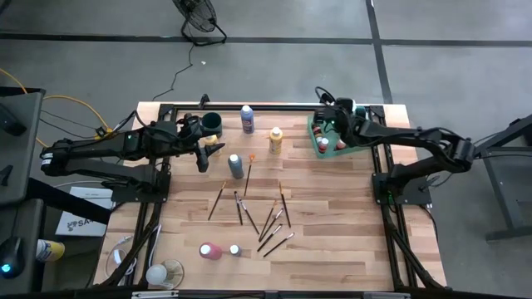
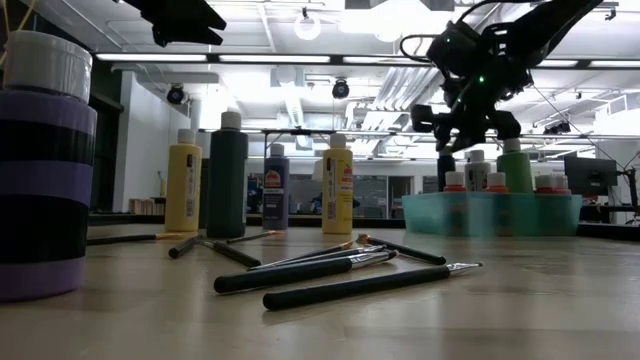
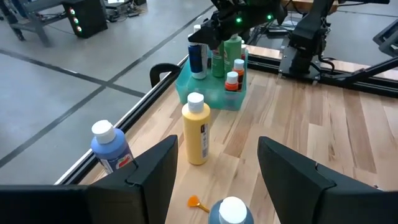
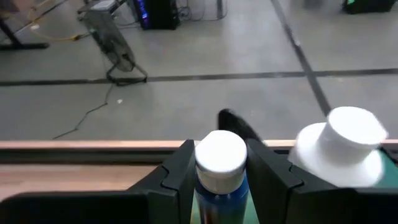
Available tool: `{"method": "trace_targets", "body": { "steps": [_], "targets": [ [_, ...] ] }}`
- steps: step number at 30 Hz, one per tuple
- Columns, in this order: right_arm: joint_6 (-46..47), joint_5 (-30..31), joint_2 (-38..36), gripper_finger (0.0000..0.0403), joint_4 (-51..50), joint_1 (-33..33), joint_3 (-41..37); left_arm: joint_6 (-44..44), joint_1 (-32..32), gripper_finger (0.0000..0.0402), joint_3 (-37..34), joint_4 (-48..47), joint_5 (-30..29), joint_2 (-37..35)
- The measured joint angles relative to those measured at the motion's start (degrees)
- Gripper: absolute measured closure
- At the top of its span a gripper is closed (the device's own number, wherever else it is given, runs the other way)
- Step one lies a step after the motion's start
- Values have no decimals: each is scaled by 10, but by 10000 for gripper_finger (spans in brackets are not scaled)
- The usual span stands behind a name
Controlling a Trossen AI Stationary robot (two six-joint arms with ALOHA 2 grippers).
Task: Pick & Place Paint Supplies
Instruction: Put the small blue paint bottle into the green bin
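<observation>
I see the right tool (image 4: 217,177) pinching a blue bottle (image 4: 219,180) with a white cap, its fingers tight on both sides, over the green tray (image 1: 326,134) at the worktop's (image 1: 332,241) far right corner. More bottles stand in that tray. My left tool (image 3: 214,171) hangs spread and empty above another blue bottle (image 1: 236,164) near the worktop's middle. A yellow bottle (image 1: 275,139) and a third blue bottle (image 1: 247,119) stand upright just beyond it, a dark cup (image 1: 210,122) is near the far left, and brushes (image 1: 270,224) lie scattered nearer me.
</observation>
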Motion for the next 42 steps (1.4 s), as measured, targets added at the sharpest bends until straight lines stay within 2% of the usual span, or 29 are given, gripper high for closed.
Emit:
{"method": "trace_targets", "body": {
  "steps": [13, 17, 22, 30, 36, 42],
  "targets": [
    [-52, -11, -93, 293, -22, 17, 19, 0, 0, 185, 0, -7, 0, 0],
    [-13, -4, -129, 293, -91, 59, 20, 0, 0, 185, 0, -23, 0, 0],
    [101, 36, -150, 293, -222, 116, 20, -6, 0, 185, 0, -30, 1, 0],
    [211, 71, -110, 293, -271, 189, 20, -3, 0, 185, 0, -30, 1, 0],
    [308, 107, -66, 293, -322, 218, 20, -1, 0, 185, 0, -30, 2, 0],
    [353, 106, -27, 293, -336, 235, 20, 0, 0, 185, 0, -30, 2, 0]
  ]
}}
